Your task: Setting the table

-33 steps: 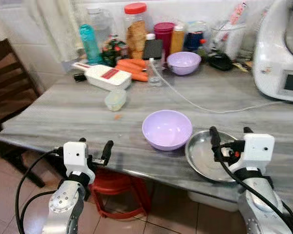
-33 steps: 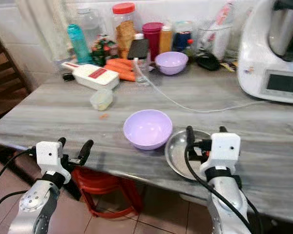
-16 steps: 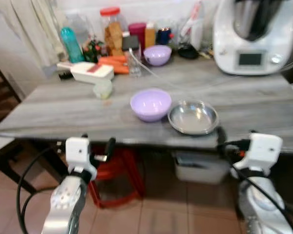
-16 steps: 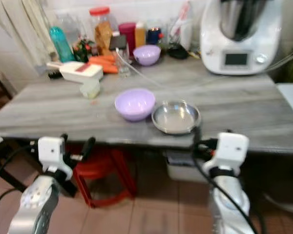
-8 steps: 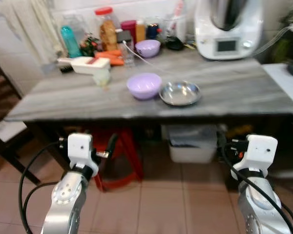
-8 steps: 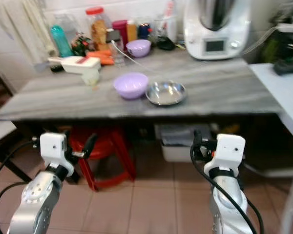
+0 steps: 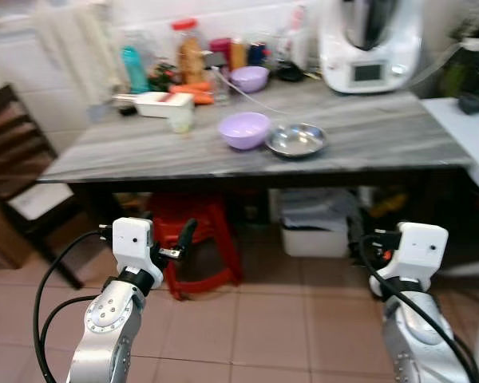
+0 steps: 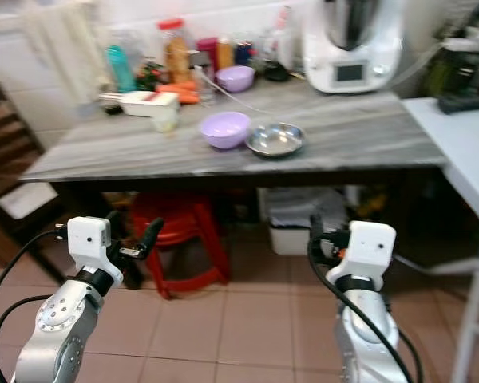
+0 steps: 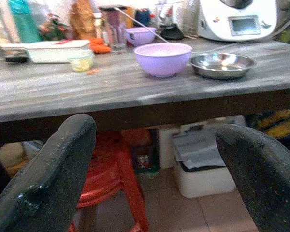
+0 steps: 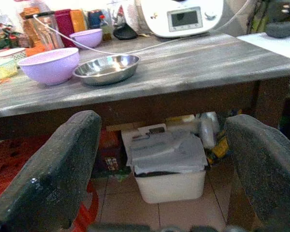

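A lilac bowl and a shallow steel plate sit side by side near the front edge of the grey table. Both also appear in the right wrist view, the bowl beside the plate. A second lilac bowl stands at the back among jars. My left gripper is open and empty, held above table height well short of the table. My right gripper is likewise open and empty, above table height.
Under the table stand a red stool and a white bin. A wooden chair is at the left. A white kitchen machine sits at the table's back right. A pale table edge lies to the right.
The camera has backed away from the table, which now looks small and far. My right gripper, earlier over the steel plate, now hangs over the floor. Both stay open.
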{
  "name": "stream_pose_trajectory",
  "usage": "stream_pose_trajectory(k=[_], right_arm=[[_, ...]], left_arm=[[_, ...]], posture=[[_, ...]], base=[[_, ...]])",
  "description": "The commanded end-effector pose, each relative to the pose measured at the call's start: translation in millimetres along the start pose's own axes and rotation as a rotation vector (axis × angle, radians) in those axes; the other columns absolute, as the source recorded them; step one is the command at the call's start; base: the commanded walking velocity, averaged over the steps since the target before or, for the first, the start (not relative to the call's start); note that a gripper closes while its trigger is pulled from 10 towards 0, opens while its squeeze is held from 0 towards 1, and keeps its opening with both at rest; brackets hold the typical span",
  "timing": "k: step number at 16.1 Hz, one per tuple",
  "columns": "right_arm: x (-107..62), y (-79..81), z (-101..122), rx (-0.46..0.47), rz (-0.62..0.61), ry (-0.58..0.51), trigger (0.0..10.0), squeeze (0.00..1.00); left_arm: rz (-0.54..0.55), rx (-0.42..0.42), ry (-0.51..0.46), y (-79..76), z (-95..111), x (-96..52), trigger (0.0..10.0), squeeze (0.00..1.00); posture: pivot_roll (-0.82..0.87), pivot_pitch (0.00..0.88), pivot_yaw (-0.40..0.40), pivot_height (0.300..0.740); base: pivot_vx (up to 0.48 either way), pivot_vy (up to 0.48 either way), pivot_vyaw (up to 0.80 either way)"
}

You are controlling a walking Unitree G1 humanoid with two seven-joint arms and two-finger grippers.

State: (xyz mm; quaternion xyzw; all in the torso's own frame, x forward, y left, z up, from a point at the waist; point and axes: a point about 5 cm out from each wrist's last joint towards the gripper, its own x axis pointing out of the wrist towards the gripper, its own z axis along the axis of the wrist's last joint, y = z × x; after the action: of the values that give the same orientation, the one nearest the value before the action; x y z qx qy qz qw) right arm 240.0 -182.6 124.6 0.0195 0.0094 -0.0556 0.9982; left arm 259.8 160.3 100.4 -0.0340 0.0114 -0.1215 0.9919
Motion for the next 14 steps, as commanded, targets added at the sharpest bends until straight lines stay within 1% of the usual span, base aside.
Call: stream_pose_trajectory(k=[1, 2, 3, 8, 9, 10, 14], right_arm=[[0.5, 2.0, 5.7, 0.007, 0.012, -0.018, 10.0, 0.0], [0.5, 2.2, 5.7, 0.009, 0.014, -0.017, 10.0, 0.0], [0.8, 2.8, 5.3, 0.012, 0.02, -0.013, 10.0, 0.0], [0.7, 3.4, 4.5, 0.019, 0.032, -0.008, 10.0, 0.0], [0.6, 3.5, 4.2, 0.021, 0.033, -0.007, 10.0, 0.0], [0.4, 3.8, 4.1, 0.022, 0.036, -0.006, 10.0, 0.0], [0.6, 5.1, 4.7, 0.032, 0.051, -0.01, 10.0, 0.0]], left_arm=[[-0.019, 0.007, -0.022, -1.3, 7.0, 2.0, 10.0, 0.0], [-0.025, 0.004, -0.021, -2.6, 6.7, 1.6, 10.0, 0.0], [-0.036, -0.006, -0.018, -4.9, 5.8, 0.8, 10.0, 0.0], [-0.048, -0.012, -0.015, -6.0, 4.7, 0.5, 10.0, 0.0], [-0.049, -0.012, -0.015, -6.2, 4.6, 0.5, 10.0, 0.0], [-0.051, -0.012, -0.014, -6.4, 4.6, 0.5, 10.0, 0.0], [-0.054, -0.011, -0.013, -7.3, 4.4, 1.6, 10.0, 0.0]], posture=[[-0.08, 0.0, 0.125, 0.74], [-0.08, 0.0, 0.125, 0.74], [-0.08, 0.0, 0.124, 0.74], [-0.08, 0.0, 0.123, 0.74], [-0.08, 0.0, 0.122, 0.74], [-0.08, 0.0, 0.122, 0.74], [-0.08, 0.0, 0.122, 0.74]], base=[[0.0, 0.0, 0.0], [0.0, 0.0, 0.0], [0.0, 0.0, -0.8], [0.0, -0.301, -0.8], [0.0, -0.315, -0.52], [0.0, -0.315, -0.41], [0.0, -0.312, 0.0]])
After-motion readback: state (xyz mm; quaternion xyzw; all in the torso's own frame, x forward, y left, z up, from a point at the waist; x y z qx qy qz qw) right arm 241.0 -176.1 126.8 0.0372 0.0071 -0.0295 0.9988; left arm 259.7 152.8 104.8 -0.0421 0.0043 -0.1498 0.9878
